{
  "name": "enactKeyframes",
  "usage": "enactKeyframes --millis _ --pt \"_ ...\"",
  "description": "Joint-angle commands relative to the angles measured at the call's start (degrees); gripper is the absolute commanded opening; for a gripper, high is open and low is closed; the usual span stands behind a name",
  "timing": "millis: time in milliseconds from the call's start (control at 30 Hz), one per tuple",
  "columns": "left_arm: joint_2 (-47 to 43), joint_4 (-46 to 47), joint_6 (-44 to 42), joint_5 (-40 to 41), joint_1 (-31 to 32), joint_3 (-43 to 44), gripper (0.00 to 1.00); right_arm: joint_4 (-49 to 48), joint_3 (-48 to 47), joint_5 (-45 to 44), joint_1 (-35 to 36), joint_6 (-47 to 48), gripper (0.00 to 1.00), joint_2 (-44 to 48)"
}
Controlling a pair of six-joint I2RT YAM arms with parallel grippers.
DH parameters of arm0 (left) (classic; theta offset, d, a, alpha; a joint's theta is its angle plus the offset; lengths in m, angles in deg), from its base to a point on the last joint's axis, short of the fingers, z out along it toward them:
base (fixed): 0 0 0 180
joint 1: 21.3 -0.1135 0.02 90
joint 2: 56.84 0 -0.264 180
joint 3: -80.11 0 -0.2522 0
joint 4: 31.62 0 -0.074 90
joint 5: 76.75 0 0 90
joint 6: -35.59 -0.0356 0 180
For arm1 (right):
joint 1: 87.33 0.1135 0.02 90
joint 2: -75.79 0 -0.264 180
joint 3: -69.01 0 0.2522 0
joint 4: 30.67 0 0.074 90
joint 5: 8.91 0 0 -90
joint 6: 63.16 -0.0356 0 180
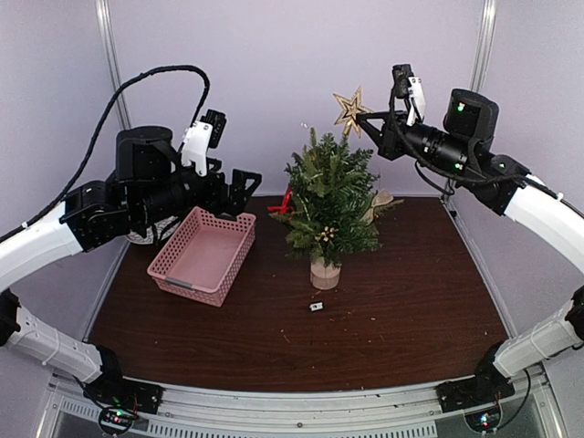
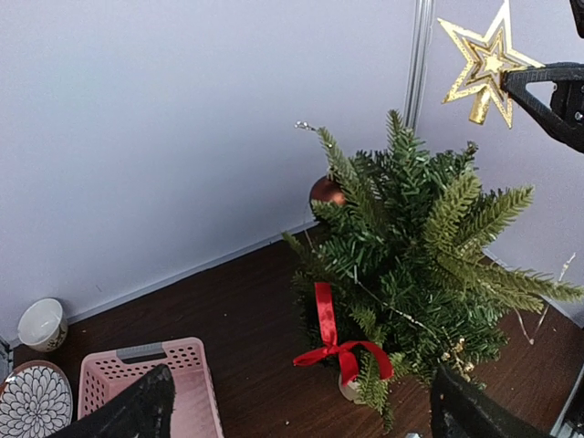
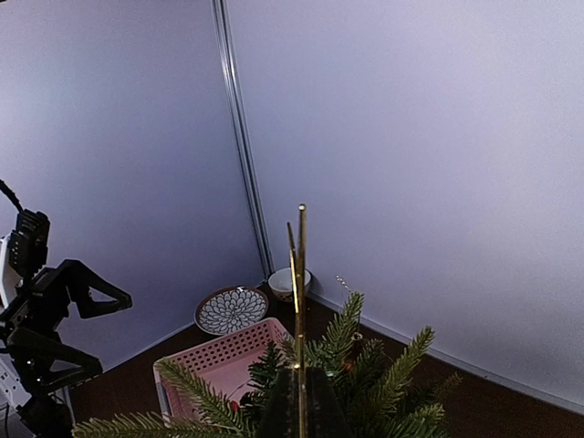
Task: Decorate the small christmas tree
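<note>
Right pincer (image 1: 362, 116) clamps star (image 1: 349, 109), left-wrist view: bauble (image 2: 326, 191)

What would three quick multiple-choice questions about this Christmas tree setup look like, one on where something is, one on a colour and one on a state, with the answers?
1. Where is the gold star relative to the small christmas tree?
A. Fixed on its tip
B. In the air above it, gripped by the right end effector
C. Hanging from a low branch

2. What colour is the ribbon bow on the tree?
A. Red
B. Blue
C. White

3. What is the state of the left end effector?
A. Shut on the star
B. Shut on the ribbon bow
C. Open, holding nothing

Answers:
1 B: the star sits clear of the branches, pinched at one side.
2 A: the left wrist view shows a bright red bow against the green needles.
3 C: its fingers stand wide apart with nothing between them.
</note>
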Motion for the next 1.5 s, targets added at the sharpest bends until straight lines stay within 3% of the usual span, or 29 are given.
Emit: enactKeyframes --millis 0,1467 --pt "0.28 1.15 0.07 0.22 -0.38 1.49 0.98 0.36 -0.77 1.6 -0.67 -1.54 0.0 1.02" --pt "0.61 1.59 -0.72 0.94 -0.4 1.67 0.98 0.3 3.86 1.46 -0.93 0.06 0.0 0.36"
